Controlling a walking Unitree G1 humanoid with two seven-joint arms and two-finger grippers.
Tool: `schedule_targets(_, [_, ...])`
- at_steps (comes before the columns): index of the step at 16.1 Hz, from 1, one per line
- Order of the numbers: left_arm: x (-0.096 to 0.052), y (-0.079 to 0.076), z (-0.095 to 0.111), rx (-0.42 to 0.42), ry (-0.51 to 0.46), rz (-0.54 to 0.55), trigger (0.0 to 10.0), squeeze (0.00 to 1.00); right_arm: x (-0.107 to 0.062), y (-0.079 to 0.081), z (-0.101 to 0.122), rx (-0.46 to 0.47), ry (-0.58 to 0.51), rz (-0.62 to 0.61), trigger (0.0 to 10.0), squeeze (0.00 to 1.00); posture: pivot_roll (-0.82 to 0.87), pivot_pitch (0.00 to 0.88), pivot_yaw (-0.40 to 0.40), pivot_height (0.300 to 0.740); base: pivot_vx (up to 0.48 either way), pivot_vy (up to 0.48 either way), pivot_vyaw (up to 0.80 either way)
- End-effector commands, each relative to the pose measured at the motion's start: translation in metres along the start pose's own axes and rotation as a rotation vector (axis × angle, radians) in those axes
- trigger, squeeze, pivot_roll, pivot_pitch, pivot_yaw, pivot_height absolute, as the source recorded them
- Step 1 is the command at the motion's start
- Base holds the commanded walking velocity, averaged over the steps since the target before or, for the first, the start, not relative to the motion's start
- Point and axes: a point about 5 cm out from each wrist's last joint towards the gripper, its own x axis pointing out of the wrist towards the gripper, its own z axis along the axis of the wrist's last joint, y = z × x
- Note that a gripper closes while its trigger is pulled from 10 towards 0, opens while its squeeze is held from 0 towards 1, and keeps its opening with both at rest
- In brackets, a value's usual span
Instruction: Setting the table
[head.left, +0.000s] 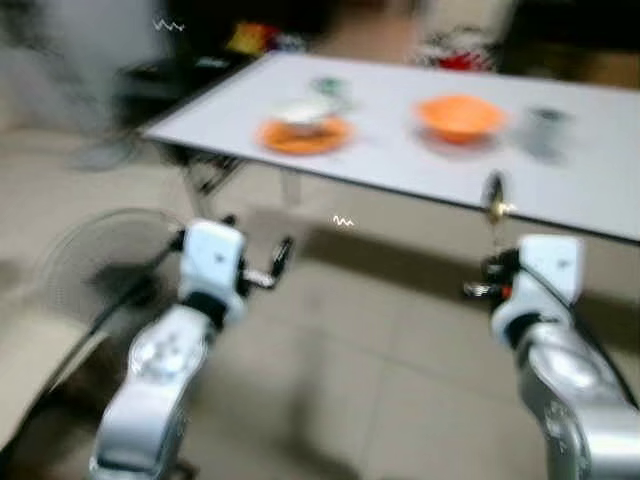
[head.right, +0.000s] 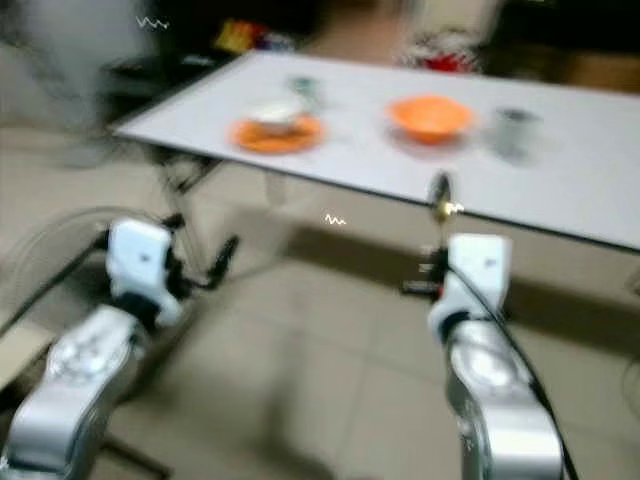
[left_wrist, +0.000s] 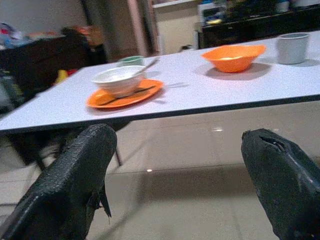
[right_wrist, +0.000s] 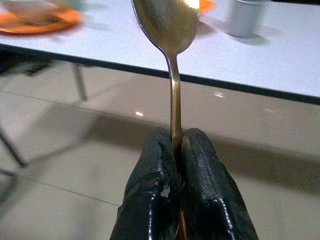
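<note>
Both my arms fwd, low. Left pincer (left_wrist: 175, 165) spread wide, nothing in it. Right pincer (right_wrist: 177, 145) clamped tight on spoon (right_wrist: 170, 30) handle, upright.

A: Floor? 
B: Pale glossy tiles (head.left: 340, 350), light spots reflected in them. 
A: Furniture? 
B: White surface (head.left: 400, 150) with a dark edge on thin metal legs. A standing fan (head.left: 100, 260) low at the robot's left. Dark cabinets (left_wrist: 45, 55) behind, clutter on top, blurred. 
A: Walls? 
B: Beige panel (left_wrist: 175, 25) beside a doorway.
</note>
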Motion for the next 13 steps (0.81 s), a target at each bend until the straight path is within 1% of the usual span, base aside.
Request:
schedule_targets(1, [0.0026,-0.0019,0.0035,-0.005,-0.012,-0.014,10.0,0.0,0.0012,-0.0039,0.0042,-0.004,-0.013,-0.02,10.0,0.0,0.06,0.0,0.052,0.74,0.27,0.0,-0.8])
schedule_targets(8, [0.0042,-0.0025,0.0036,-0.008,-0.014,-0.022,10.0,0.0,0.0027,-0.0059,0.0055,-0.007,-0.017,-0.031,10.0,0.0,0.05,0.0,0.055,0.74,0.27,0.0,-0.8])
schedule_targets(10, [0.0048,-0.0031,0.0031,-0.01,-0.012,-0.024,10.0,0.0,0.0027,-0.0073,0.0068,-0.007,-0.024,-0.032,10.0,0.0,0.05,0.0,0.055,0.74,0.274,0.0,-0.47])
schedule_targets(13, [0.0042,-0.0007,-0.0007,-0.021,0.007,0.013,10.0,0.0,0.0033,-0.0046,0.0114,-0.025,-0.047,0.01,10.0,0.0,0.05,0.0,0.049,0.74,0.274,0.0,0.0])
